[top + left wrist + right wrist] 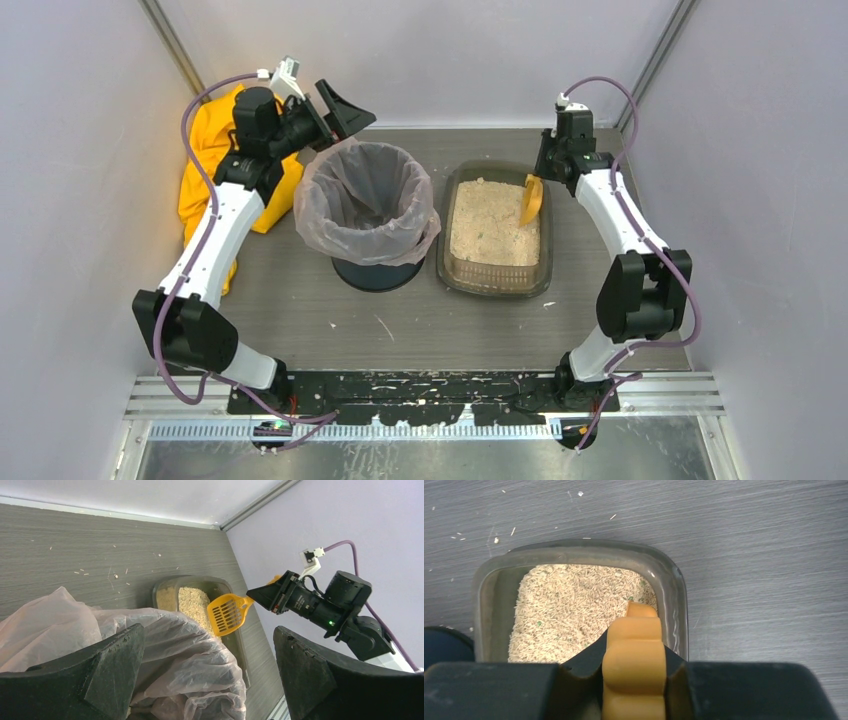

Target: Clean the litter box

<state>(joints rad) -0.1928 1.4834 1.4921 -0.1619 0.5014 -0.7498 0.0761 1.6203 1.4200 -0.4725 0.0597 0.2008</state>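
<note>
Locate the litter box point(497, 283) on the right half of the table point(400, 325), just beside the round bin point(376, 273), with its long sides running from near to far. The box holds a bed of beige granular litter, and its dark translucent wall shows all around that bed. Note that the right gripper point(258, 594) hangs over the far right corner of the box, with its fingers clamped on the handle of the orange slotted scoop point(531, 200). In the right wrist view, the handle sits squeezed between the two black fingers. The scoop blade angles down over the far right part of the litter, slots facing the bin; you cannot tell whether its tip touches the litter. Observe that the left gripper point(343, 108) is raised above the far left edge of the bin, with its fingers point(115, 670) spread wide apart. The clear bag liner point(320, 215) is folded over the bin rim and bulges outward all around. A crumpled yellow cloth point(205, 170) lies at the far left, beneath the left arm. A few loose granules are scattered on the table beyond the box and near its front.
</note>
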